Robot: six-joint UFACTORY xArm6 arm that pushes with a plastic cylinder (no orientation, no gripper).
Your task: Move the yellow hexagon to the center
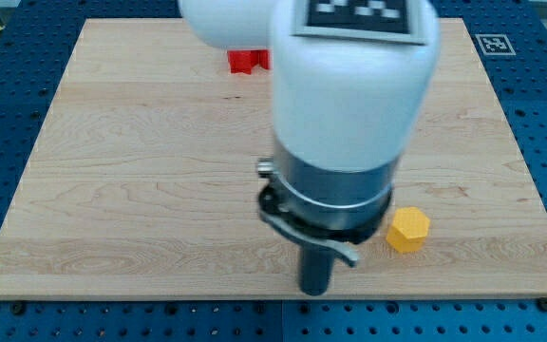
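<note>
Yellow hexagon (pixel 408 229) sits just right of my tip (pixel 314 291), apart; light, rigid, slides easily; push lower-right face. No hand fitted.

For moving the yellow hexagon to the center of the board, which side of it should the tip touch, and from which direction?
Push, not grip: my tip should meet the yellow hexagon on its lower-right face, probably coming from the view's bottom right. The block sits low and right of the board center, and its flat sides suit pushing. My tip now stands at its lower left, apart.
</note>
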